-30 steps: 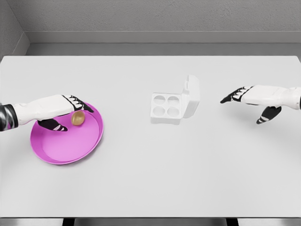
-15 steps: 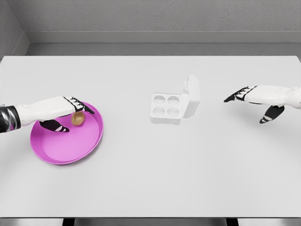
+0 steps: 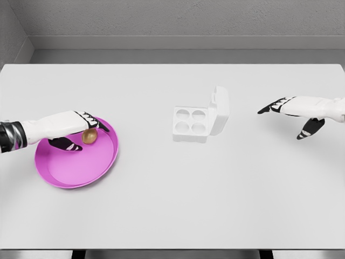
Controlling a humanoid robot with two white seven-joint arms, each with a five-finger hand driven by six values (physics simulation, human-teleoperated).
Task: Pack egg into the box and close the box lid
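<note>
Egg sits in the pink plate at the desk's left, beneath the open thumb and fingers of the left hand, which over the last second has moved slightly to the right while its fingers have not yet closed on the egg. That suggests the hand is still getting into position for the grasp and the lift has not begun; the egg still rests in the plate. White box stands well apart at mid-desk, its four cups empty and its lid upright. Right hand, fingers spread and holding nothing, has pulled a little further away to the right.
</note>
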